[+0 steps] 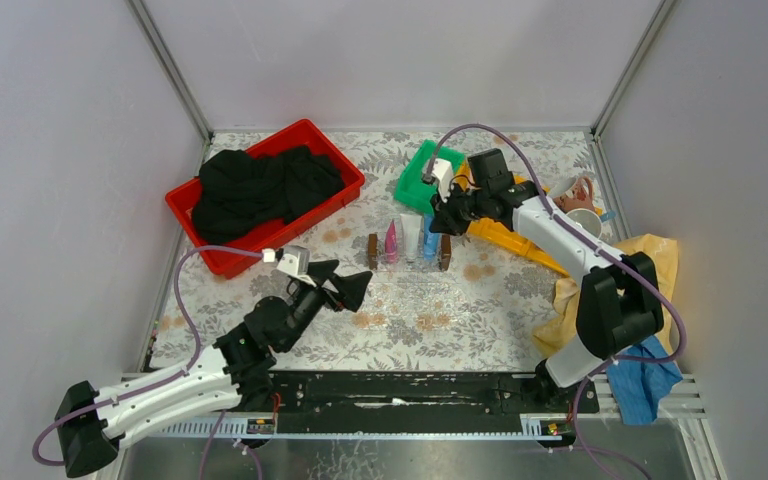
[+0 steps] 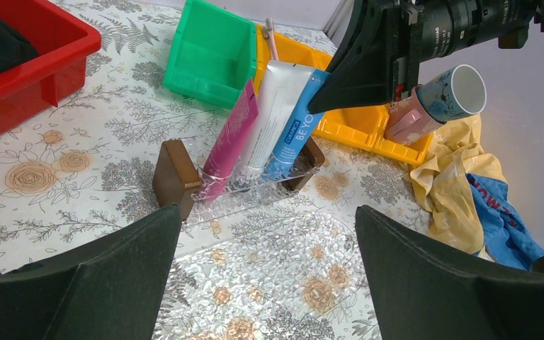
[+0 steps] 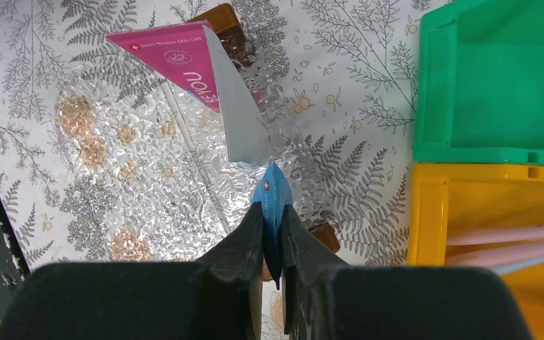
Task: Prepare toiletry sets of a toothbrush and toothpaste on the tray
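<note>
A clear textured tray (image 1: 407, 283) with brown end blocks holds three upright tubes: magenta toothpaste (image 1: 392, 240), white toothpaste (image 1: 410, 237) and blue toothpaste (image 1: 429, 240). My right gripper (image 1: 441, 222) is shut on the top of the blue tube (image 3: 274, 190), which stands beside the white tube (image 3: 237, 120) and the magenta tube (image 3: 177, 53). My left gripper (image 1: 352, 287) is open and empty, held high near the tray's near part (image 2: 276, 262). Pale pink toothbrushes (image 3: 510, 241) lie in the yellow bin (image 3: 425, 212). A white-blue mug (image 2: 453, 92) and a pink mug (image 2: 405, 120) lie on their sides at the right.
A red bin (image 1: 305, 140) holding black cloth sits at the back left. A green bin (image 1: 422, 180) stands behind the tray, beside the yellow bin (image 1: 510, 240). Yellow cloth (image 1: 650, 255) and blue cloth (image 1: 645, 385) lie along the right edge.
</note>
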You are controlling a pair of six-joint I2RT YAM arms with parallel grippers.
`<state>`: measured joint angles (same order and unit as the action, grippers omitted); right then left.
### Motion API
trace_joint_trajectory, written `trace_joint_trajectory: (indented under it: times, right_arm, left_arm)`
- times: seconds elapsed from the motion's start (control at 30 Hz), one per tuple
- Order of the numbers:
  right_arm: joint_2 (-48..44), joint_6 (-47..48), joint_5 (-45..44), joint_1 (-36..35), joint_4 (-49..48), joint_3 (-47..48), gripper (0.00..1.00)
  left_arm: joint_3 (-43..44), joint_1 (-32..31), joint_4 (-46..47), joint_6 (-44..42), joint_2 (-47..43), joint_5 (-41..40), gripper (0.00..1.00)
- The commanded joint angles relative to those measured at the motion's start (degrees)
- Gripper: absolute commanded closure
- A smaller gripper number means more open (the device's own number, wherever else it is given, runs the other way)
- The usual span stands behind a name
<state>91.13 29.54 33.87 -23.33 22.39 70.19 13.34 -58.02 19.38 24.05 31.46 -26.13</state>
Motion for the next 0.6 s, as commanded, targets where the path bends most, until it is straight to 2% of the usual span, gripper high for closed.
trace_joint_trajectory:
  times: [0.0, 0.23, 0.43, 0.57]
  right_arm:
    - [0.2, 1.4, -0.7, -1.3, -1.3, 0.2, 0.85]
    - [0.5, 2.2, -0.7, -2.0, -1.3, -0.3, 0.73]
    - [-1.8, 2.3, 1.0, -1.9, 0.5, -0.1, 0.55]
    - [-6.1, 3.0, 1.8, -1.4, 4.2, 0.5, 0.37]
  left_arm:
    - [0.7, 0.3, 0.9, 0.2, -0.9, -1.4, 0.00]
    - [1.1, 0.3, 0.8, 0.2, -1.3, -1.0, 0.00]
    - [2.8, 0.3, 0.4, 0.8, -1.7, 0.4, 0.00]
    - [6.0, 0.3, -1.4, 2.6, -2.3, 3.9, 0.00]
